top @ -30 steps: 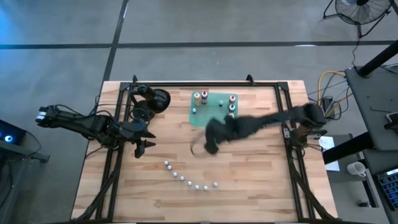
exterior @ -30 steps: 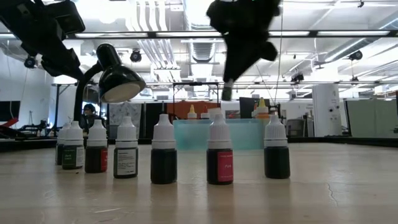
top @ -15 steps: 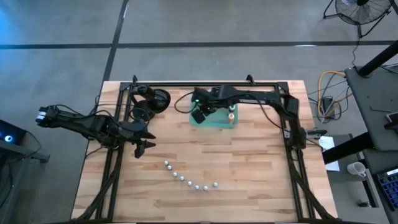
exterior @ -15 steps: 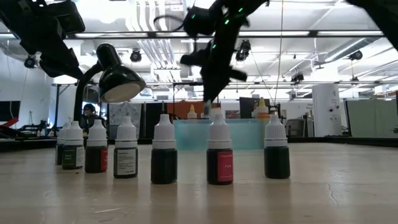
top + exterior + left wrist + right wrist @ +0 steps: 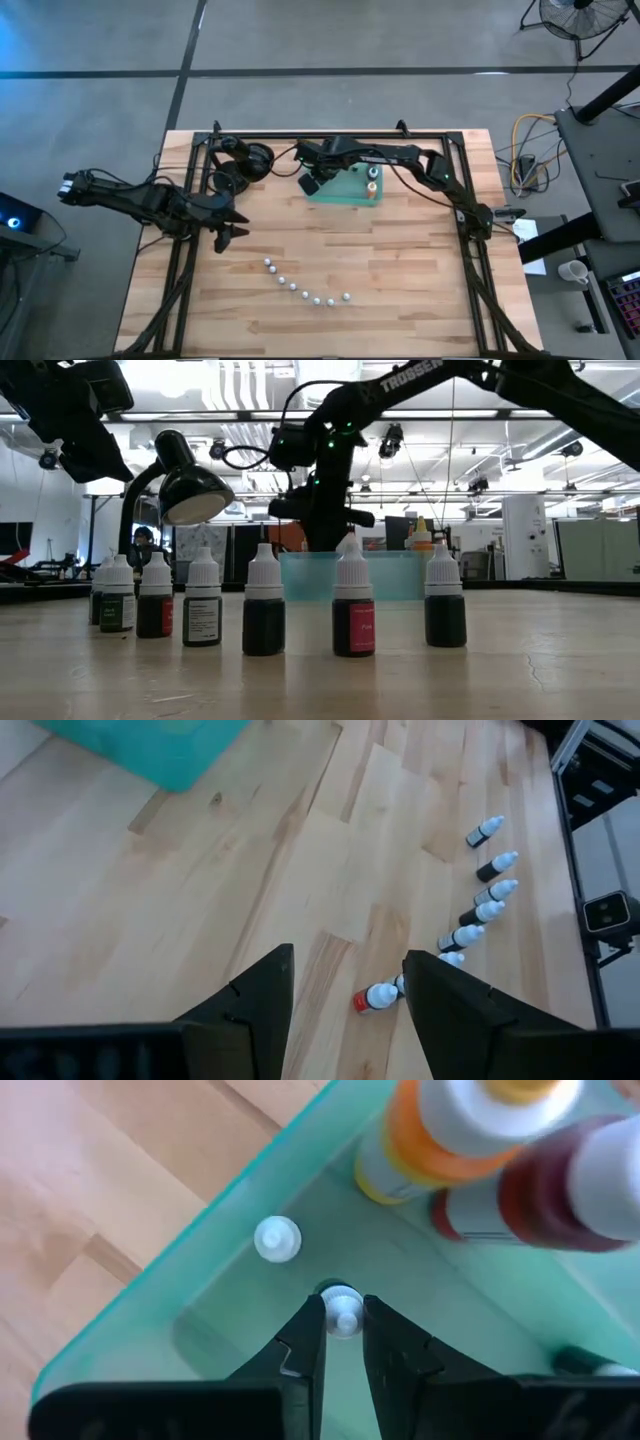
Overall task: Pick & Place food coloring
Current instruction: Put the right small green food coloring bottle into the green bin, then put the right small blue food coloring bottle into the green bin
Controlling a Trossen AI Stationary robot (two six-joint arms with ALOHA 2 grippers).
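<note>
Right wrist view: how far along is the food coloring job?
Done: a row of small bottles stands on the table. In hand: the right gripper is shut on a white-capped bottle inside the green tray; picking or placing, cannot tell. Remaining: another small bottle, an orange bottle and a red bottle stand in that tray. The left gripper waits open over the table's left side.

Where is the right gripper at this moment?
In the high view, the right gripper is over the green tray's left end, its jaws around a small white-capped bottle.
</note>
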